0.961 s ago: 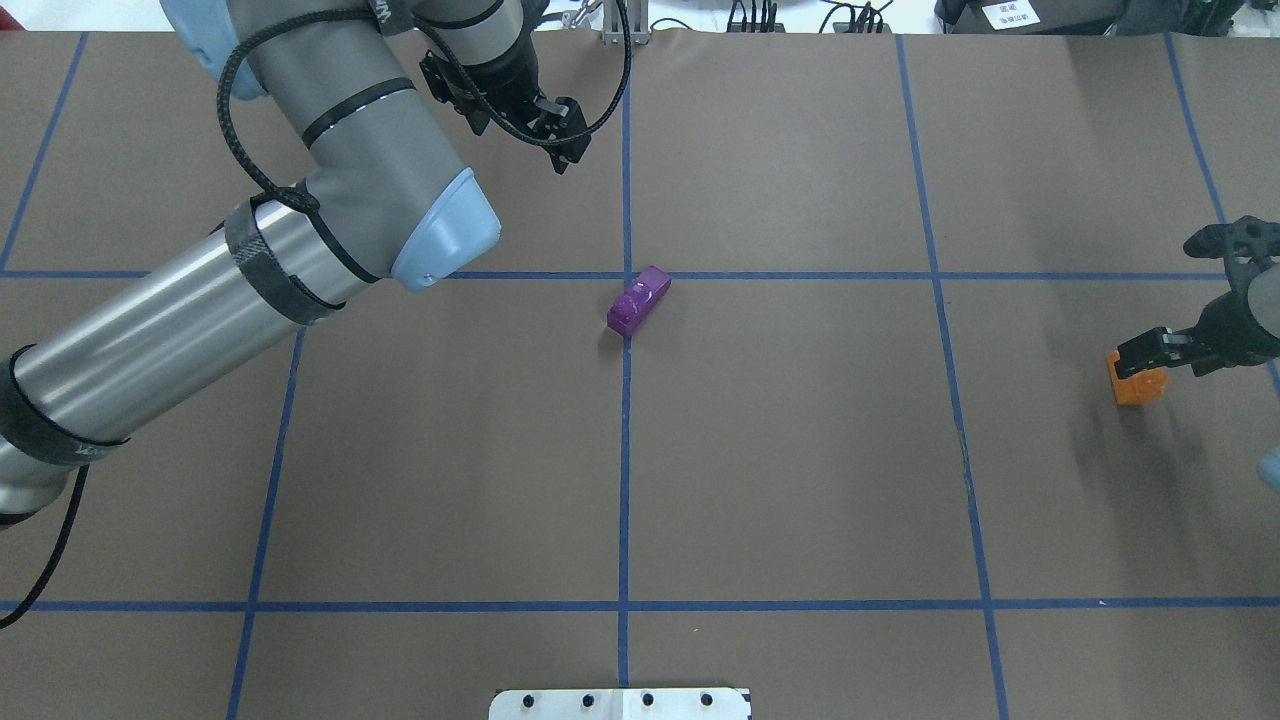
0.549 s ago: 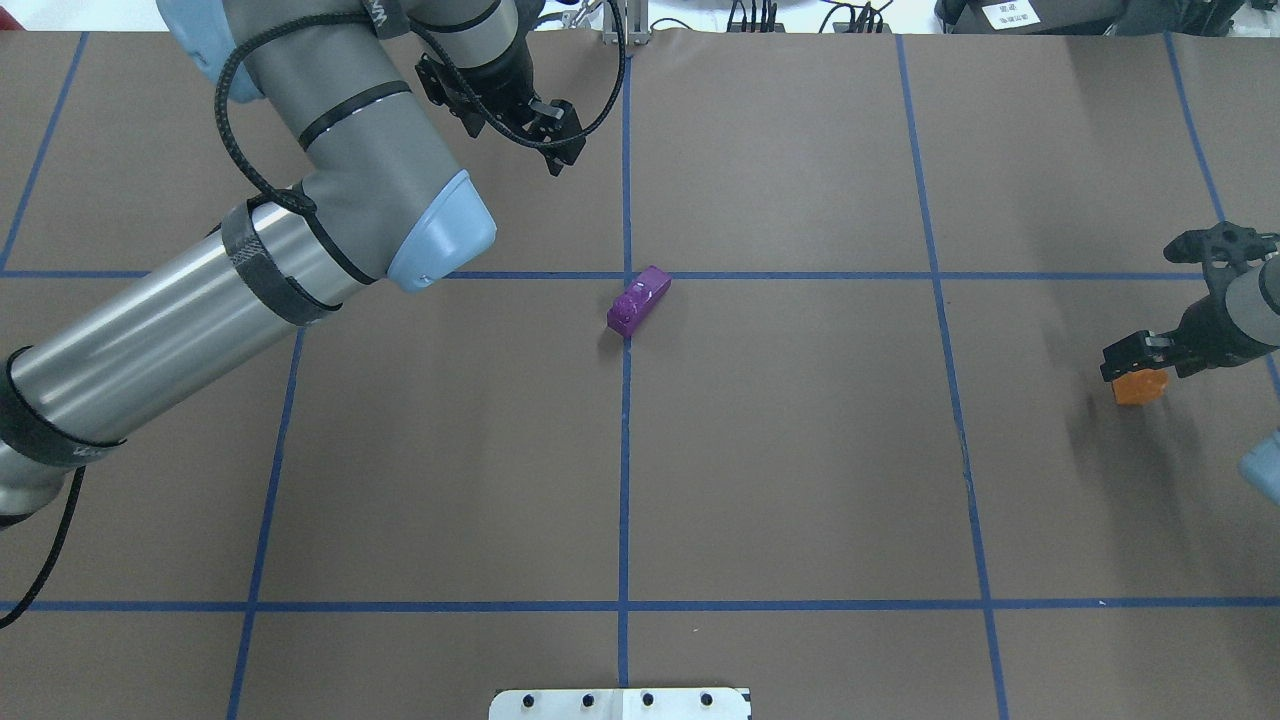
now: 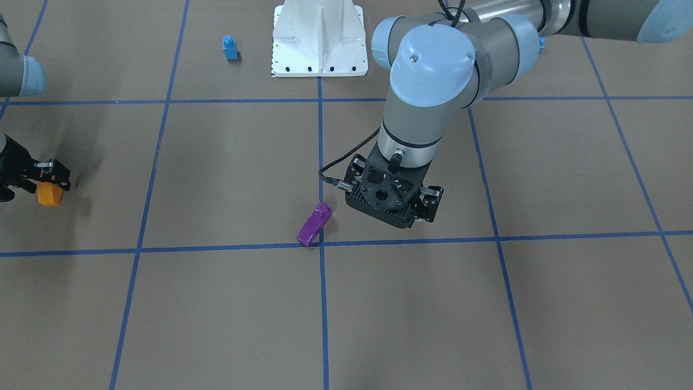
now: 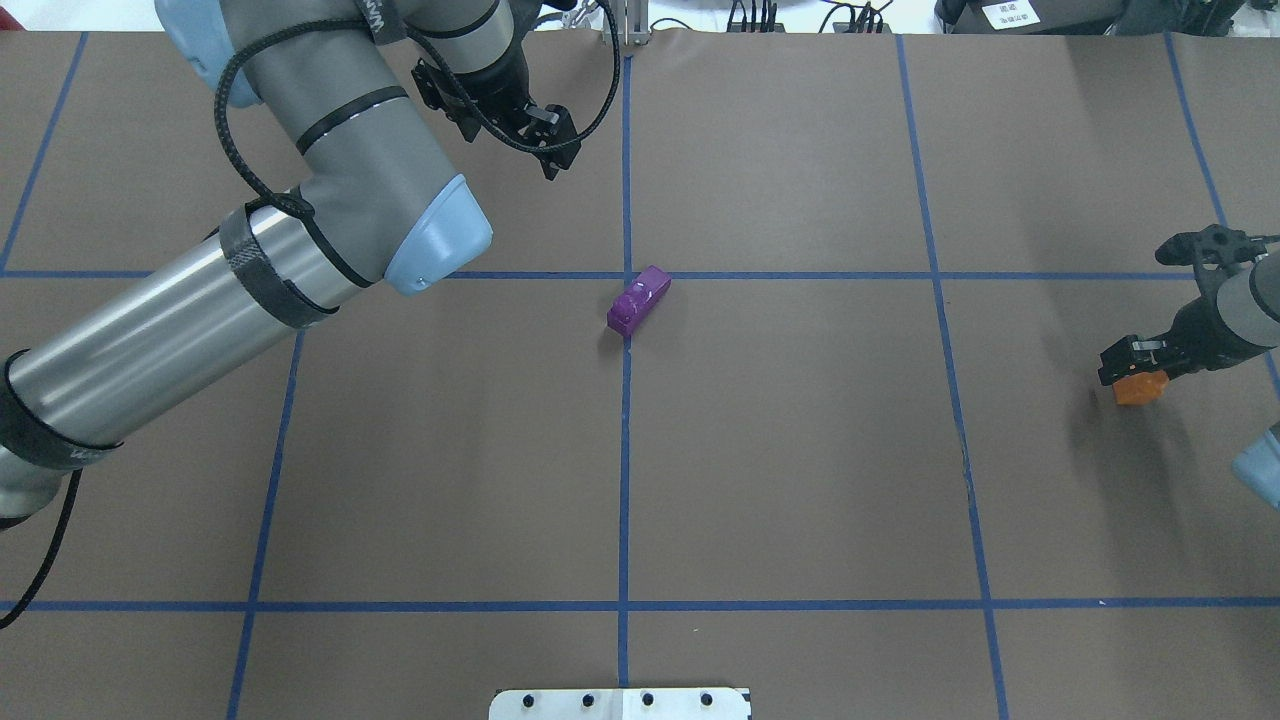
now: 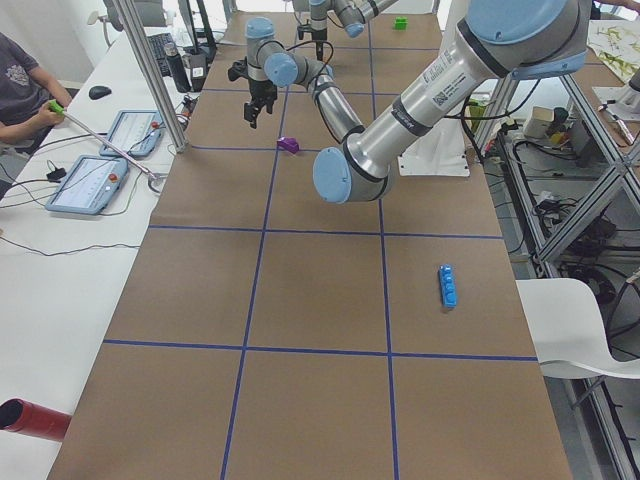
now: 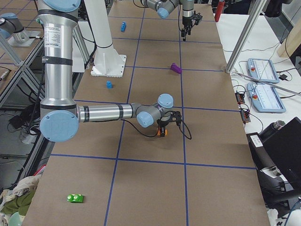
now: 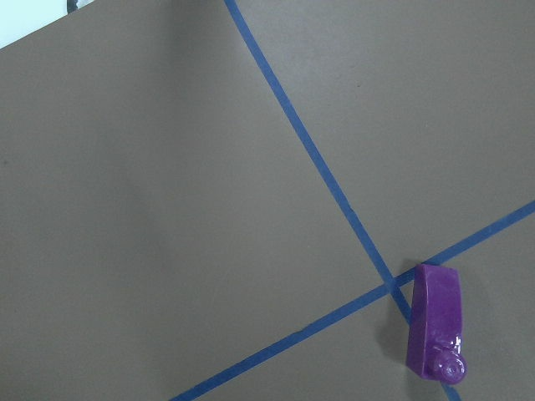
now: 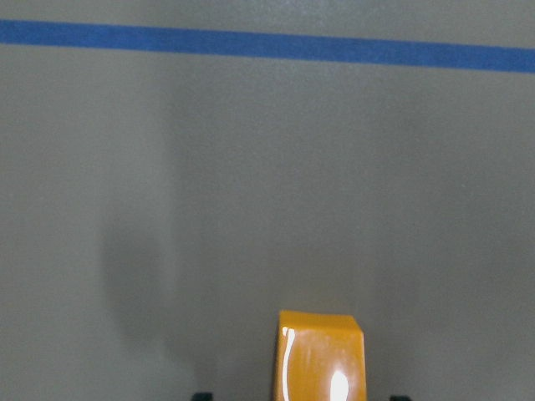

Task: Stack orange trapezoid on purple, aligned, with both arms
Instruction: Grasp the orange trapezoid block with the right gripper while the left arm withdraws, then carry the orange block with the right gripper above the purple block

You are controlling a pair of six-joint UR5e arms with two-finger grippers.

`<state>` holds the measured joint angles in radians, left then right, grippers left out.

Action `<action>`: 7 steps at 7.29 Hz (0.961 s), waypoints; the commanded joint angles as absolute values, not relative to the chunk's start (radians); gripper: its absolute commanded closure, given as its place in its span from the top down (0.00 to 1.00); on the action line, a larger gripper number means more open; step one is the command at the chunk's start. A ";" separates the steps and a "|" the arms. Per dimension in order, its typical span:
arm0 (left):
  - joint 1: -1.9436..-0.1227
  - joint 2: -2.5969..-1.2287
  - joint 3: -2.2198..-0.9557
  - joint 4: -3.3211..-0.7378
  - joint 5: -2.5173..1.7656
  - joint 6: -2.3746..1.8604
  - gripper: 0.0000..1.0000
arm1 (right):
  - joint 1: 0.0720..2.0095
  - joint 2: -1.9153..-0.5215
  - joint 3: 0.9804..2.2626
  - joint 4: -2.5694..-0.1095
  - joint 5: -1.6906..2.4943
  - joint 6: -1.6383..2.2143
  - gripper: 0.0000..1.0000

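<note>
In the front-facing view, the right gripper (image 3: 53, 181) is working at the picture's left edge. It is closing around the orange trapezoid (image 3: 48, 194) from above, but I cannot tell if the brick is touching the table (image 3: 487, 325). The purple brick (image 3: 314, 223) is lying near the middle, just beside a crossing of the blue tape lines (image 3: 321, 135). The left gripper (image 3: 427, 208) is hovering near it and carrying nothing. A small blue brick (image 3: 230, 47) is standing far behind.

In the overhead view, the two task bricks are lying well apart. The left gripper's fingers are spread. A white label (image 4: 1010, 12) at the top edge and some letters on the left arm (image 4: 330, 150) are too small to read.

The two side views are adding nothing certain.

In the left wrist view, the purple brick is lying flat, with its stud showing at one end and no fingers in view.

In the right wrist view, the orange trapezoid is sitting centred at the bottom edge, shining strongly.

I am judging both bricks to be light, stiff and slippery. The flat parallel sides are the best places to hold, not the sloped face, and the stud of the purple brick should stay free. No writing is showing on either brick.
</note>
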<state>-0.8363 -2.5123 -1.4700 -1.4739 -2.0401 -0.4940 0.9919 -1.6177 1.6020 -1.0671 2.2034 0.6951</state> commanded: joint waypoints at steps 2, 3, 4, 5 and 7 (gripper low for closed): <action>-0.834 -2.510 -1.470 -1.474 -2.040 -0.495 1.00 | 0.996 -1.621 1.611 -1.071 2.220 0.693 0.07; -0.833 -2.510 -1.470 -1.474 -2.040 -0.495 1.00 | 0.996 -1.623 1.615 -1.072 2.221 0.693 0.00; -0.836 -2.510 -1.470 -1.474 -2.040 -0.495 1.00 | 1.011 -1.623 1.652 -1.087 2.232 0.696 0.00; -0.838 -2.508 -1.471 -1.474 -2.040 -0.494 1.00 | 1.035 -1.611 1.733 -1.164 2.249 0.750 0.00; -0.863 -2.464 -1.498 -1.473 -2.040 -0.492 1.00 | 1.035 -1.429 1.822 -1.346 2.252 1.013 0.00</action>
